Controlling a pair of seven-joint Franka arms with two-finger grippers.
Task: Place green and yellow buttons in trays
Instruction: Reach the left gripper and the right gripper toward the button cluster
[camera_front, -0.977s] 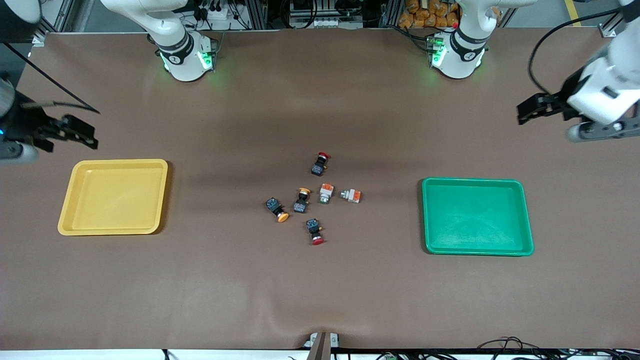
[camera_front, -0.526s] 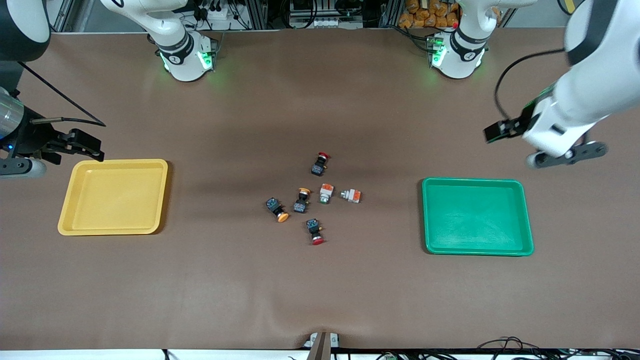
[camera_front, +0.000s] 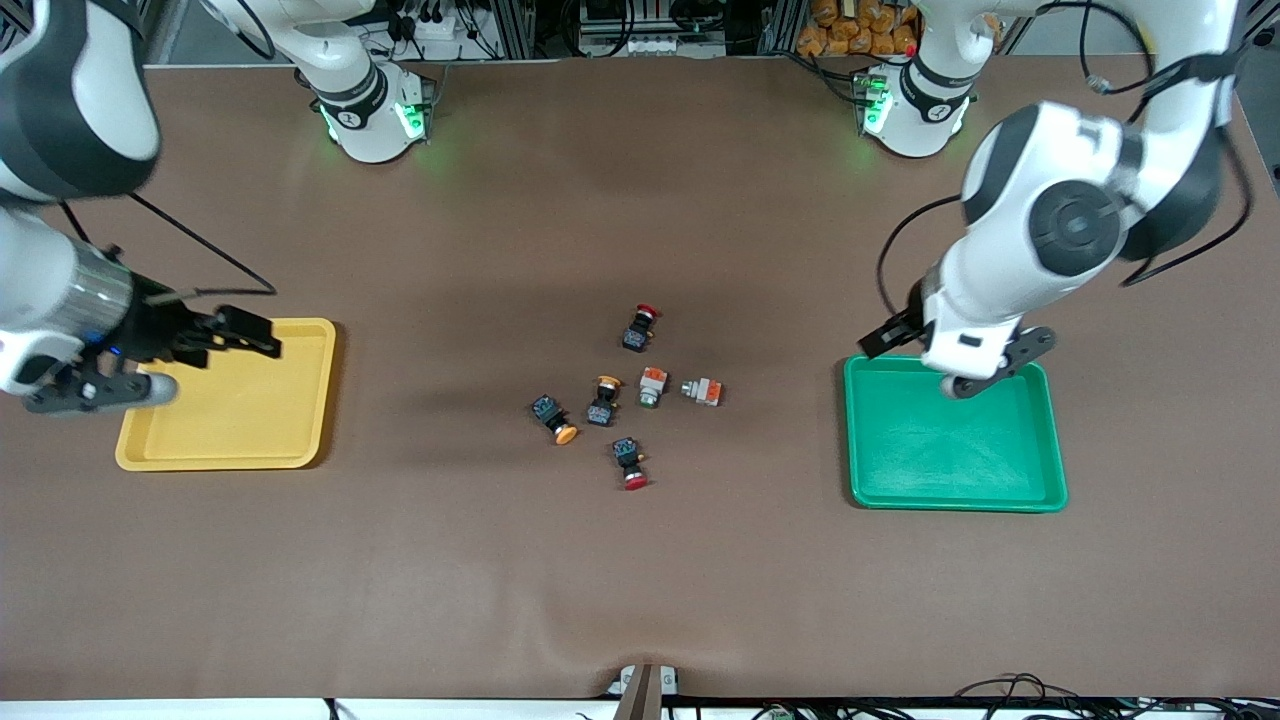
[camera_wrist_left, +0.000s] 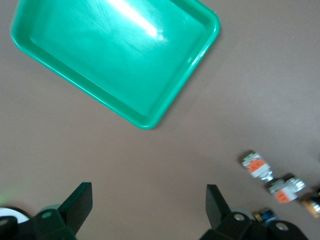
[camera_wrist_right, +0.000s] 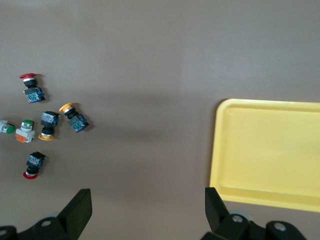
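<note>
Two yellow-capped black buttons (camera_front: 553, 417) (camera_front: 603, 400) and two white-and-orange green-tipped buttons (camera_front: 652, 387) (camera_front: 703, 391) lie clustered mid-table. The yellow tray (camera_front: 260, 420) sits toward the right arm's end, the green tray (camera_front: 950, 450) toward the left arm's end; both hold nothing. My left gripper (camera_front: 885, 338) is open over the green tray's corner nearest the buttons; its wrist view shows its open jaws (camera_wrist_left: 146, 202), the green tray (camera_wrist_left: 115, 55) and the green-tipped buttons (camera_wrist_left: 256, 166). My right gripper (camera_front: 250, 338) is open over the yellow tray's rim; its wrist view shows its open jaws (camera_wrist_right: 146, 205), the yellow tray (camera_wrist_right: 270, 155) and the yellow-capped buttons (camera_wrist_right: 74, 119).
Two red-capped black buttons (camera_front: 640, 328) (camera_front: 630, 463) lie at the cluster's edges, one farther from the front camera, one nearer. Both arm bases stand along the table's edge farthest from the front camera. Brown table surface (camera_front: 640, 580) surrounds the cluster.
Both arms have swung in from the table's ends toward the middle. The left gripper now hangs over the green tray's corner, the right over the yellow tray's rim. The buttons have not moved.
</note>
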